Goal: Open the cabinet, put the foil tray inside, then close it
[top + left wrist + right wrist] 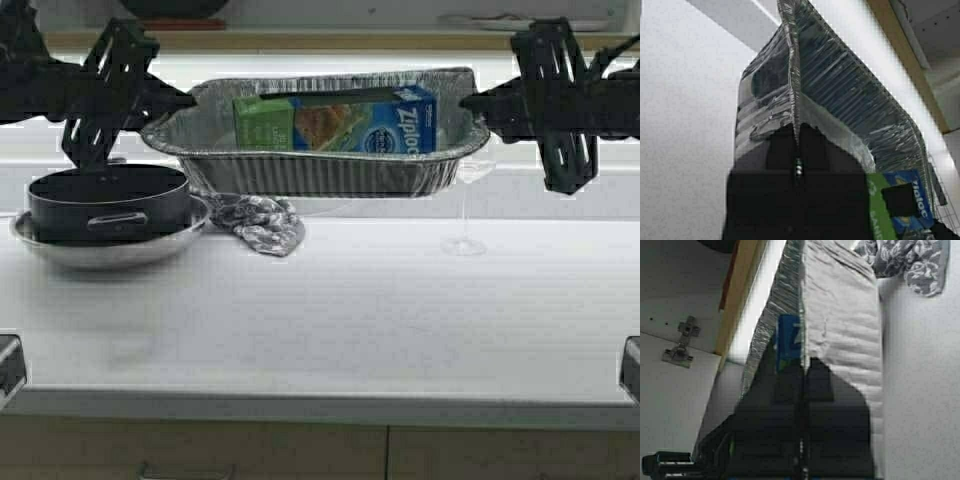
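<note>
Nearest, along the lower edge of the high view: tan base cabinet fronts (pixel 300 455) under the lip of the white bench (pixel 340 320). Broad bare bench surface beyond that.

Farther back on the robot's left: a black pot (pixel 108 203) sitting inside a round steel bowl (pixel 110 245) on the bench. Just beside the bowl, toward the middle, a crumpled grey patterned cloth (pixel 262 224), lying in a loose heap. On the robot's right, a clear wine glass (pixel 466 205) standing upright, partly behind the tray's end.

Above these, lifted clear of the bench and held roughly level: the foil tray (pixel 320 165), its long side across the view. Inside it, a green and blue Ziploc box (pixel 340 122) standing on its long edge and leaning against the far wall.

Left pincer (pixel 178 100) clamped on the rim of the tray's left end; in the left wrist view the dark fingers (pixel 815 150) pressed one either side of the thin foil rim, closed tight on it. Right pincer (pixel 472 102) clamped likewise on the rim of the right end; in the right wrist view the fingers (pixel 820 382) shut on the rim edge, with the cloth visible beyond.

Farthest, above the tray: the wooden shelf (pixel 300 40) of the open cabinet (pixel 685 300), its pale inner side wall and a metal hinge (pixel 681 342) showing in the right wrist view.
</note>
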Tool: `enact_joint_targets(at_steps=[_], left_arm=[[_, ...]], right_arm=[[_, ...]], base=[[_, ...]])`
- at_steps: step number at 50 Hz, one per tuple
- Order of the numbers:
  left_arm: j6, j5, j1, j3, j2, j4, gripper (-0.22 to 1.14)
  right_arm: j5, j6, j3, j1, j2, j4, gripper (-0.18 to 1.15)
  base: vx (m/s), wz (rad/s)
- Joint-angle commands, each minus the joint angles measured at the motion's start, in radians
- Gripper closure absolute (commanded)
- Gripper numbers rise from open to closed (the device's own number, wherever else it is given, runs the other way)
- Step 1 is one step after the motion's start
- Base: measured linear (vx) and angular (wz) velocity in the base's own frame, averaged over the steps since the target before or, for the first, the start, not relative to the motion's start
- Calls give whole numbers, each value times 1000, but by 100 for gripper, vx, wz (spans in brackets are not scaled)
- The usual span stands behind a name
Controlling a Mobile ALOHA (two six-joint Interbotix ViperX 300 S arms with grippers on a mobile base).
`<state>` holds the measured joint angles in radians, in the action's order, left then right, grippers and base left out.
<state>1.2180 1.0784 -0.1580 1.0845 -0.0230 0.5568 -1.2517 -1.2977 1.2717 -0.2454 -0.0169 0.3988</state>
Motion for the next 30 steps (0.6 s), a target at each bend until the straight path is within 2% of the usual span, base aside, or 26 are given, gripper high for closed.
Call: enact_joint_targets(at_steps=[1, 20, 30], left_arm=[[48, -63, 3, -26, 106, 43, 88], [172, -135, 3, -144, 201, 83, 88], [206, -181, -5, -202, 224, 98, 88]], right_arm=[[98, -26, -9, 5, -147, 5, 89], [486, -91, -86, 5, -466, 28, 89], [653, -115, -164, 5, -529, 35, 89]], base=[[0, 0], [0, 0], [0, 0]])
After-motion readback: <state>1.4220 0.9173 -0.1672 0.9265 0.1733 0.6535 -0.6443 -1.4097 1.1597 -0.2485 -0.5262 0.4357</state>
